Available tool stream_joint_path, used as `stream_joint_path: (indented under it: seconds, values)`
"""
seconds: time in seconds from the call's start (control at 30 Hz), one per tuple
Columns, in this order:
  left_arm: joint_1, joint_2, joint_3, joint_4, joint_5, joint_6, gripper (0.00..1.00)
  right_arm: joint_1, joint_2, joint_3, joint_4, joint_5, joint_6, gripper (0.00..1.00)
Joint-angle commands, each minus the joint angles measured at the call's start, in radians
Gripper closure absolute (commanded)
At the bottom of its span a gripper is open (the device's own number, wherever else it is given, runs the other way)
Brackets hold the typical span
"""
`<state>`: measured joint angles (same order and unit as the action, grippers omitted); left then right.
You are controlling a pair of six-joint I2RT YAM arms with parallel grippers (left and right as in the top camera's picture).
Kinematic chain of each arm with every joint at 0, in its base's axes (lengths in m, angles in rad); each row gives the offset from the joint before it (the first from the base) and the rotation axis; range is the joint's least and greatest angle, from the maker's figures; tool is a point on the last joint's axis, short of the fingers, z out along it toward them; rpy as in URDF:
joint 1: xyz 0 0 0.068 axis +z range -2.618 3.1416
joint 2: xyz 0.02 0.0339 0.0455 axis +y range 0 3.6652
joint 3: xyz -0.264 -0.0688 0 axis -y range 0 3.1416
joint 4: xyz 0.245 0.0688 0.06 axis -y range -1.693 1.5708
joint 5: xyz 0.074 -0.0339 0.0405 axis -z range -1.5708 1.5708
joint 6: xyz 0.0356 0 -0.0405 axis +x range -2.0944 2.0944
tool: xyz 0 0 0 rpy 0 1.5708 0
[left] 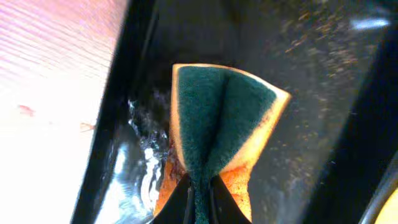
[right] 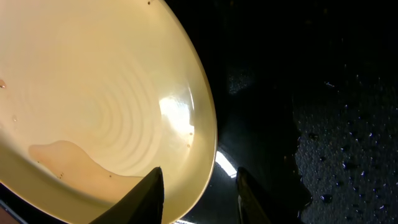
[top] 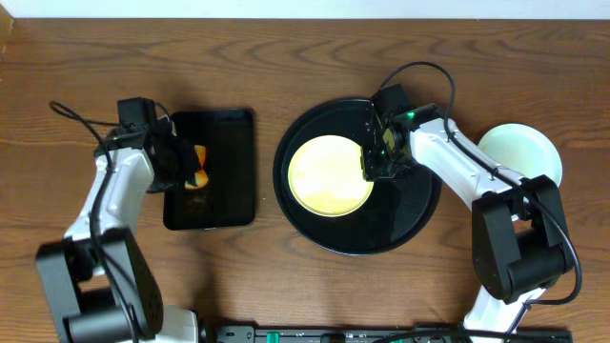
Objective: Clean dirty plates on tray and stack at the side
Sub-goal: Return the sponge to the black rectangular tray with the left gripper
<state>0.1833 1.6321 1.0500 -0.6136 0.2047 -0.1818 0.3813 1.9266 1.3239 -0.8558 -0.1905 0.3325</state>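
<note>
Faintly smeared pale yellow plate [right: 93, 81]

The overhead camera looks straight down on the whole tabletop [top: 305, 38]. The left wrist camera sits very close over the sponge [left: 217, 124] in the rectangular tray [left: 121, 93], both also visible overhead. The right wrist camera looks closely past the right tool [right: 199, 174] at the yellow plate [right: 93, 93] on the round black tray [right: 336, 124], shared likewise.
</note>
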Motion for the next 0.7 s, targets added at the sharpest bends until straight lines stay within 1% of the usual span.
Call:
stream_joint_path:
  seconds: [0.0, 0.1, 0.2, 0.47, 0.57, 0.67]
  values:
    - [-0.047, -0.028, 0.000, -0.017, -0.114, 0.017, 0.92, 0.013, -0.011, -0.003, -0.004, -0.009, -0.008, 0.65]
    - [-0.096, -0.008, -0.007, -0.023, -0.207, 0.013, 0.92, 0.013, -0.011, -0.003, -0.005, -0.009, -0.008, 0.66]
    - [-0.140, 0.025, -0.008, -0.017, -0.242, 0.006, 0.92, 0.013, -0.011, -0.003, -0.005, -0.009, -0.008, 0.66]
    - [-0.223, 0.161, -0.008, -0.007, -0.248, -0.007, 0.92, 0.013, -0.011, -0.003, -0.016, -0.009, -0.008, 0.66]
    - [-0.243, 0.183, -0.008, -0.015, -0.171, -0.006, 0.92, 0.013, -0.011, -0.003, -0.016, -0.009, -0.008, 0.66]
    - [-0.247, 0.171, -0.007, -0.013, 0.005, 0.022, 0.92, 0.013, -0.011, -0.003, -0.016, -0.009, -0.008, 0.66]
